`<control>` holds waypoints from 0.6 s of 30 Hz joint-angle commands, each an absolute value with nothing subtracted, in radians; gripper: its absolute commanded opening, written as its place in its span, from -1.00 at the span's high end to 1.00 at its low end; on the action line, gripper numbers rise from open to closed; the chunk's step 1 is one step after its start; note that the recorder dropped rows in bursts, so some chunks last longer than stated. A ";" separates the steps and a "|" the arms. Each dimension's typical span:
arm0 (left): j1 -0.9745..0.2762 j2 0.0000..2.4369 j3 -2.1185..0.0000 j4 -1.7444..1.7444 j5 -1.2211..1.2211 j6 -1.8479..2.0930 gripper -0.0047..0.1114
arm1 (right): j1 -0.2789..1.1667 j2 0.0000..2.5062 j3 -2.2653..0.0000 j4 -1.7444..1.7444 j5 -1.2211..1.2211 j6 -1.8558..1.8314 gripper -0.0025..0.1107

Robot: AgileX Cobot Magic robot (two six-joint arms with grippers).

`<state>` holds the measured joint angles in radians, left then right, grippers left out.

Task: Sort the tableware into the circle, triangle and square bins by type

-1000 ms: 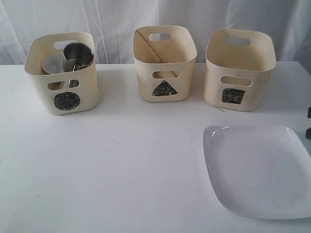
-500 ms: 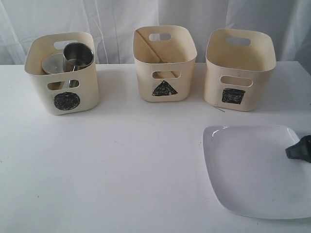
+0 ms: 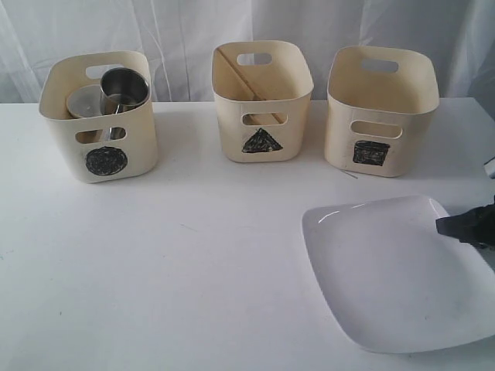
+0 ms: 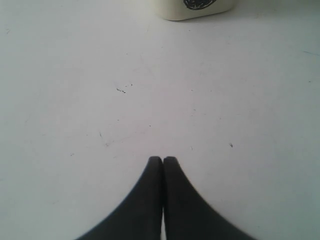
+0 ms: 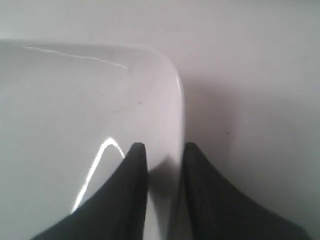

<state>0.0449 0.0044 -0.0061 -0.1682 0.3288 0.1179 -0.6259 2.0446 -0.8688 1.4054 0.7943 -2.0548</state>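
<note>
Left tool (image 4: 162, 160) with jaws pressed together; right tool (image 5: 165, 146) low, jaws narrowly apart.

Bare tabletop at the front left and middle; bins along the back, plate across the front right.

The white table (image 3: 178, 255) lies bare from its left edge to past the middle, a wide passage. At the back the circle bin (image 3: 99, 147), triangle bin (image 3: 263, 116) and square bin (image 3: 383, 116) stand apart, with strips of bare table between them. A steel mug (image 3: 124, 86) and a bowl (image 3: 85, 102) crowd the circle bin's mouth, and a chopstick (image 3: 236, 73) slants inside the triangle bin. The square bin's mouth shows only its own wall. The large white square plate (image 3: 379, 270) covers the front right, with a band of table free behind it. The right gripper (image 3: 441, 226) straddles the plate's right rim. The left gripper (image 4: 162, 160), jaws together, hangs over bare table, well apart from the circle bin.
</note>
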 commanded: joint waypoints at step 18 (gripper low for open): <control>0.048 0.000 0.000 -0.177 0.336 0.111 0.92 | -0.546 1.878 -0.847 1.279 1.003 -1.877 0.96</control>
<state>0.0449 0.0044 -0.0061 -0.1682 0.3288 0.1179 -0.5646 1.8828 -0.8493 1.3169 0.9869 -1.8791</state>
